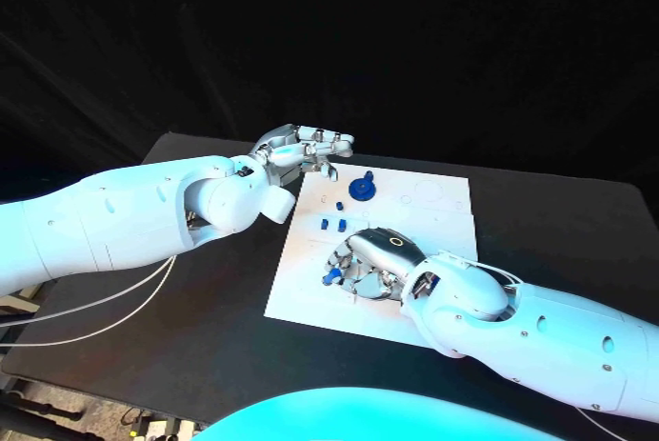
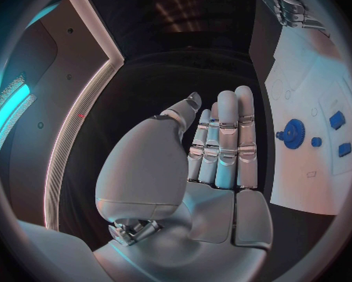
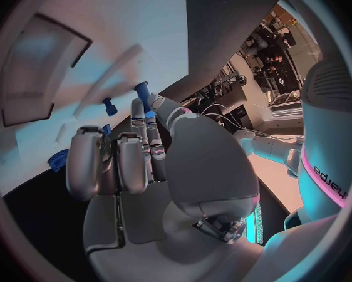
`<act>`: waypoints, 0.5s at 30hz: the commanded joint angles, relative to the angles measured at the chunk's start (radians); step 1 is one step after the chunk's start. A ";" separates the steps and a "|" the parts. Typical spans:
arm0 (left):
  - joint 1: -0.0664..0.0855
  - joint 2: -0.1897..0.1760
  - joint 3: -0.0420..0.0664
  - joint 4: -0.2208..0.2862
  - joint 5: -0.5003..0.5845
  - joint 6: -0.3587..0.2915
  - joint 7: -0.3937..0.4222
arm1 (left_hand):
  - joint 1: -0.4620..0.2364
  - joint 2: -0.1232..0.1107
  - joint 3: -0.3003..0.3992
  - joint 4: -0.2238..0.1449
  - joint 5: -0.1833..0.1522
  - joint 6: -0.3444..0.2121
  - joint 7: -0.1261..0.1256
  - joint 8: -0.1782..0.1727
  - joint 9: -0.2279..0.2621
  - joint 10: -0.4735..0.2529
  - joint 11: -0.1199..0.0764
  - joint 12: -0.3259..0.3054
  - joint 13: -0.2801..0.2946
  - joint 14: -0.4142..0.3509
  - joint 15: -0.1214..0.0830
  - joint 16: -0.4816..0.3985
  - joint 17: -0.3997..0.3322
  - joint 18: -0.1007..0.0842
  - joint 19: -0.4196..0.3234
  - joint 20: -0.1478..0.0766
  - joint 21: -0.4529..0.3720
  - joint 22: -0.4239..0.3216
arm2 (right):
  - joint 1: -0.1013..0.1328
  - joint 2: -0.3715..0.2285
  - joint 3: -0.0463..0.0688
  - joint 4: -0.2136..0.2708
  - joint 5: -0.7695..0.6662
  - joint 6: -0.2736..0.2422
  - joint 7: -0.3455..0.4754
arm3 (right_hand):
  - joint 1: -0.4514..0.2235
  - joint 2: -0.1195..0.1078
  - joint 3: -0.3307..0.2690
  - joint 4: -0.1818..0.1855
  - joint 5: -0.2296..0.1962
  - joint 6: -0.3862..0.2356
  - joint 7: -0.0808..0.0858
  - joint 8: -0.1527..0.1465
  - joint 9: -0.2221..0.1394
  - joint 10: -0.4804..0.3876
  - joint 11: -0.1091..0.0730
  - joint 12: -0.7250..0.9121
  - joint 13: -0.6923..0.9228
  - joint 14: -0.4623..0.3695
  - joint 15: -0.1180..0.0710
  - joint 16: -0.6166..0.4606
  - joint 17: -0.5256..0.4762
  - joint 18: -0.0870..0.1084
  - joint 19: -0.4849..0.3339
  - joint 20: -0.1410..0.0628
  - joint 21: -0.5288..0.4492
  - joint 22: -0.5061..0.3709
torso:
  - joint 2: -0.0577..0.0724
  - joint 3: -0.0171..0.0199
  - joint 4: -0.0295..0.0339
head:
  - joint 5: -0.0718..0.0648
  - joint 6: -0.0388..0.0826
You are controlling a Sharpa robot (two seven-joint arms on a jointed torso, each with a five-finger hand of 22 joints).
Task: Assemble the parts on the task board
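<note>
The white task board lies mid-table. On its far part stand a blue gear and three small blue parts. My left hand hovers at the board's far-left corner with straight fingers and holds nothing; the gear and small parts lie beside it. My right hand is well above the board's near-left area. It pinches a small blue part between thumb and a finger. That part sits at the fingertips, clear of the board.
The black table surrounds the board, with bare room to the right and in front. White cables hang from my left arm off the table's left edge. Printed outlines mark the board's far-right part.
</note>
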 commanded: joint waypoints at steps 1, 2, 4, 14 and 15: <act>0.000 0.002 0.000 0.002 -0.002 0.021 0.007 | -0.001 0.013 -0.006 0.001 -0.002 -0.007 -0.001 -0.002 -0.001 -0.008 0.001 0.005 0.001 -0.008 0.002 -0.003 -0.001 0.013 0.001 0.004 -0.006 -0.001 | -0.001 0.004 0.000 -0.006 -0.028 0.028 -0.014 | 0.003 0.003 0.000 -0.005 0.004 0.011 0.001 0.014 0.031 -0.006 -0.002 0.002 0.002 0.059 -0.004 0.005 0.034 -0.013 -0.001 -0.008 -0.001 -0.001 | 0.000 -0.0008 -0.0003 | 0.000 -0.001; 0.000 0.002 0.000 0.002 -0.002 0.021 0.007 | -0.001 0.013 -0.006 0.001 -0.002 -0.007 -0.001 -0.002 -0.001 -0.008 0.001 0.005 0.001 -0.008 0.002 -0.003 -0.001 0.013 0.001 0.004 -0.006 -0.001 | -0.001 0.005 0.000 -0.007 -0.029 0.031 -0.015 | 0.003 0.003 0.000 -0.005 0.004 0.011 0.001 0.014 0.031 -0.006 -0.002 0.002 0.002 0.059 -0.004 0.005 0.034 -0.013 -0.001 -0.008 -0.001 -0.001 | 0.000 -0.0006 -0.0002 | 0.001 -0.001; 0.000 0.002 0.000 0.002 -0.002 0.021 0.006 | -0.001 0.013 -0.006 0.001 -0.002 -0.007 -0.001 -0.002 -0.001 -0.008 0.001 0.005 0.001 -0.008 0.002 -0.003 -0.001 0.013 0.001 0.004 -0.006 -0.001 | -0.001 0.008 0.000 -0.010 -0.032 0.039 -0.018 | 0.003 0.003 0.000 -0.005 0.004 0.011 0.001 0.014 0.031 -0.006 -0.002 0.002 0.002 0.059 -0.004 0.005 0.034 -0.013 -0.001 -0.008 -0.001 -0.001 | 0.000 -0.0005 -0.0003 | 0.001 -0.002; 0.000 0.000 0.000 0.004 -0.002 0.020 0.005 | -0.001 0.013 -0.006 0.001 -0.002 -0.007 -0.001 -0.002 -0.001 -0.008 0.001 0.005 0.001 -0.008 0.002 -0.003 -0.001 0.013 0.001 0.004 -0.006 -0.001 | -0.001 0.021 -0.002 -0.015 -0.054 0.057 -0.037 | 0.001 -0.001 -0.002 -0.006 0.004 0.008 0.003 0.013 0.033 -0.009 0.000 0.001 0.002 0.059 -0.003 0.003 0.032 -0.012 -0.002 -0.007 -0.003 -0.003 | -0.002 -0.0016 -0.0005 | -0.001 -0.003; 0.000 0.000 0.000 0.004 -0.002 0.020 0.005 | -0.001 0.013 -0.006 0.001 -0.002 -0.007 -0.001 -0.002 -0.001 -0.008 0.001 0.005 0.001 -0.008 0.002 -0.003 -0.001 0.013 0.001 0.004 -0.006 -0.001 | -0.001 0.024 -0.003 -0.015 -0.055 0.057 -0.038 | -0.001 -0.003 -0.004 -0.005 0.004 0.004 0.005 0.010 0.033 -0.012 0.001 0.000 0.001 0.059 -0.002 0.003 0.032 -0.012 -0.002 -0.007 -0.003 -0.003 | -0.002 -0.0016 -0.0005 | -0.001 -0.003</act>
